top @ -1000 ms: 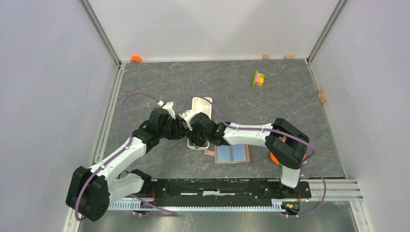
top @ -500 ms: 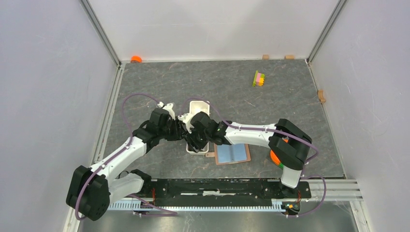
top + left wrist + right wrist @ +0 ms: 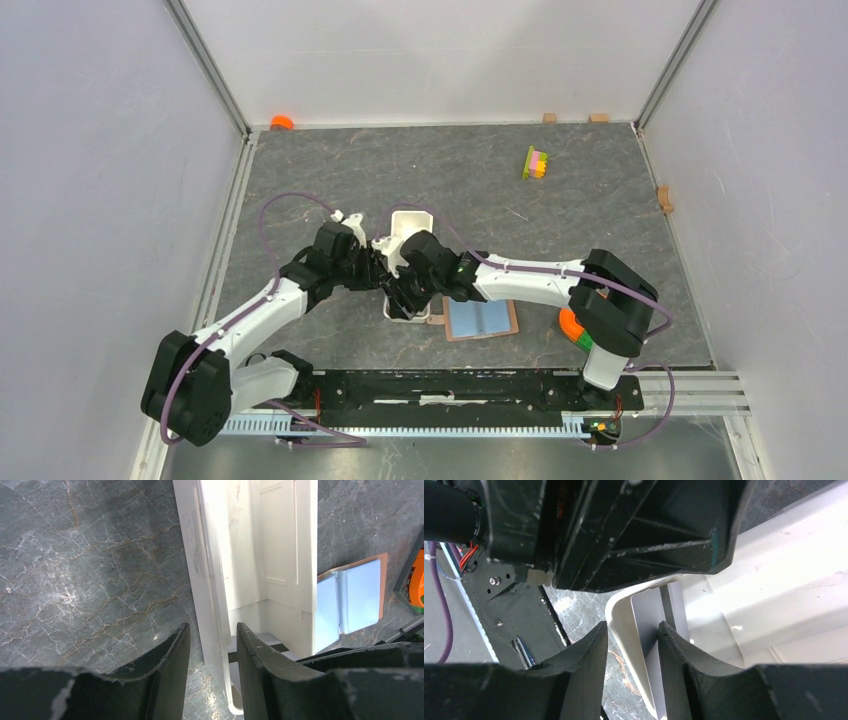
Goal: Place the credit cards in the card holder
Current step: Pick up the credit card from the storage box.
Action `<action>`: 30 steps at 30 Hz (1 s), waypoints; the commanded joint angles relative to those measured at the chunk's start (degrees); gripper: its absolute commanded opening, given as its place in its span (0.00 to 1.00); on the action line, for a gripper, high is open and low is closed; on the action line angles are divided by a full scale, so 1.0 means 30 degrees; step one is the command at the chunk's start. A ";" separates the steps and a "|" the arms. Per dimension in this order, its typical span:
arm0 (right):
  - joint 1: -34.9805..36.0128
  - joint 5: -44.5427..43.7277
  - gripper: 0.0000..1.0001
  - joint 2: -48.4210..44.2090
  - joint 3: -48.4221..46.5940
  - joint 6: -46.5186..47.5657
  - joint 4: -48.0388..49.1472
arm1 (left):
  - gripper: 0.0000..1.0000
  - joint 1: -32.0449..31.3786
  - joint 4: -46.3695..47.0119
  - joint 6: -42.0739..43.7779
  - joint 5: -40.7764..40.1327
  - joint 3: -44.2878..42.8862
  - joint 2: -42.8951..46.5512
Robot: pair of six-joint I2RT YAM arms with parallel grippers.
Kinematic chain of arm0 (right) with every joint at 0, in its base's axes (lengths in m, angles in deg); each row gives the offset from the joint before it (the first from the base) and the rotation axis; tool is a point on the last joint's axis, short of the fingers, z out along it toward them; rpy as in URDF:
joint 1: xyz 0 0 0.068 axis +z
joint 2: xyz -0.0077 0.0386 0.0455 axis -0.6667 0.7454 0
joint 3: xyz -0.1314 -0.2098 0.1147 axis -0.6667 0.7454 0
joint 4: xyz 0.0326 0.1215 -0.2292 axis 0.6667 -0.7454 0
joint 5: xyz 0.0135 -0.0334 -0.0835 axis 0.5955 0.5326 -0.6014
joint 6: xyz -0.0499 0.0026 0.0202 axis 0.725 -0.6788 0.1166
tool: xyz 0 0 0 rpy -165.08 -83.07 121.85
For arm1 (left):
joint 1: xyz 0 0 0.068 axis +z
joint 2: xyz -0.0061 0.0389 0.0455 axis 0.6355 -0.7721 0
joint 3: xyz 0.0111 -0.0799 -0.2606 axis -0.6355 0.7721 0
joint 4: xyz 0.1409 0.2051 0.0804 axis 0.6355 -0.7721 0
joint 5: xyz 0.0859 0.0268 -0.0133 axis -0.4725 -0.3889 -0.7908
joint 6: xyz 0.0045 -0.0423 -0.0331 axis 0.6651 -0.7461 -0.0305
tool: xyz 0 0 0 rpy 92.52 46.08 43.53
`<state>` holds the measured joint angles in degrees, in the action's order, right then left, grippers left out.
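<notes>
- The left arm (image 3: 250,320) runs from its base at the near left corner diagonally to the middle of the bench (image 3: 480,190), with the wrist turned to the right.
- The left tool (image 3: 212,632) straddles the left long wall of the white tray (image 3: 412,222) close to the tray's near end, one finger outside and one inside. The jaws are set narrowly apart. It cannot be told whether the pads press the wall.
- The tray lies with its long axis running away from the arms.
- The right tool (image 3: 633,627) is nosed into the tray's near end, just beside the left tool, with its fingers a narrow gap apart.
- A credit card (image 3: 651,612), pale grey with a darker stripe, stands on edge inside the tray's rounded near corner, against the wall.
- The card runs down into the gap between the right tool's fingers, and the tray rim sits in the same gap. It cannot be told whether the tool is clenched on the card. The fingers hide the card's lower part, so its long axis is not judged.
- The card holder (image 3: 480,318) lies open and flat on the bench, just right of the tray's near end and apart from both tools. Its fold points away from the arms and its long axis runs left to right. Pale blue fills both halves inside the brown border; it cannot be told whether this is cards or lining.
- The right arm (image 3: 520,283) stretches leftward from the near right, its forearm passing just beyond the holder's far edge.
- An orange object (image 3: 568,322) sits beside the right arm's shoulder, partly hidden.
</notes>
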<state>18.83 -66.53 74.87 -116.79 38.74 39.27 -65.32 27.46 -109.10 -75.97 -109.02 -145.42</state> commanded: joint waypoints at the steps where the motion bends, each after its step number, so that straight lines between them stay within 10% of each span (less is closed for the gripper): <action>1: -0.0142 0.1215 0.45 -0.0903 0.0336 -0.0424 0.0904 | 0.46 -0.0064 0.1078 0.0209 0.0291 0.0021 0.0432; 30: -0.0144 -0.1222 0.00 -0.3513 0.0392 0.0179 0.0086 | 0.47 -0.0053 0.0248 0.0297 -0.0464 -0.0184 0.1488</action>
<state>18.31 -69.51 67.88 -115.19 39.79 39.84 -65.35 28.01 -109.10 -76.54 -109.00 -142.91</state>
